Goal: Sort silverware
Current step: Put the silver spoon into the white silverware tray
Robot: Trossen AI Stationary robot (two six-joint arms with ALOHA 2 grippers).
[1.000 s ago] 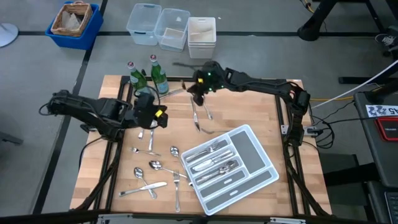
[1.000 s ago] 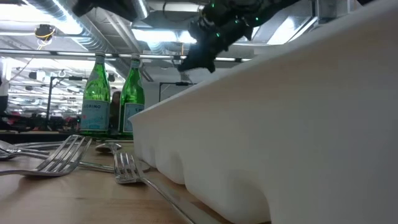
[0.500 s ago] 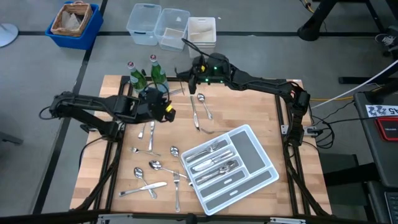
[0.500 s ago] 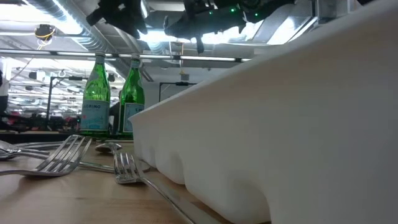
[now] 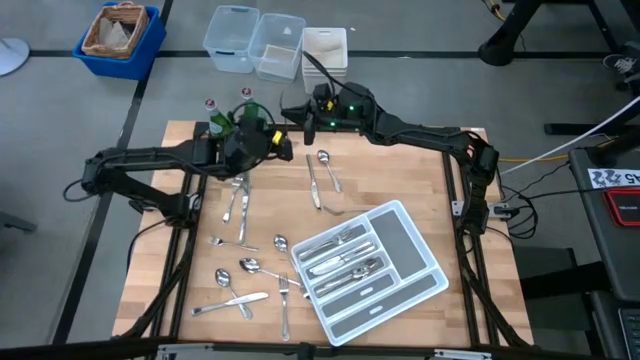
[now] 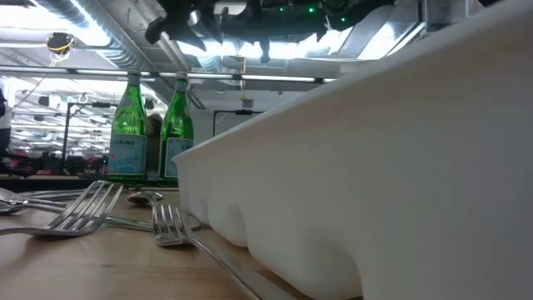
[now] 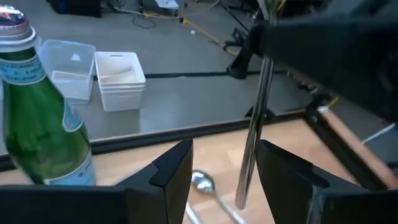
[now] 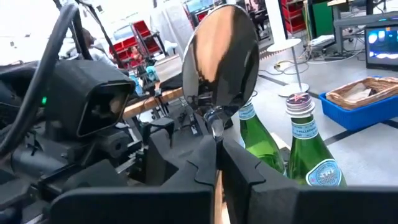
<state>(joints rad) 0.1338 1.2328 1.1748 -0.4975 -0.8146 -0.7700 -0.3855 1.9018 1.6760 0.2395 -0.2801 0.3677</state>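
My right gripper hangs above the table's far middle, shut on a shiny spoon that stands upright. My left gripper is right beside it and open; its fingers stand on either side of the spoon's hanging handle without touching it. More silverware lies loose on the wooden table: a knife, a spoon, forks and several pieces at the near left. The white divided tray at the near right holds some pieces. My right gripper pinches the spoon at its neck, just under the bowl, between the two fingers. The fingers come in about level and lie across the spoon. The spoon is lifted clear and upright, bowl on top and handle hanging below the fingers.
Two green glass bottles stand at the far left, close to my left gripper. Clear and white bins and a blue basket sit on the floor beyond the far edge. In the low view the tray's wall fills the right.
My right gripper has risen and tipped further, to about level, lifting the spoon higher and bringing it upright. My left gripper has swung toward the far edge and the right, past the bottles, up to the right gripper and the spoon's handle.
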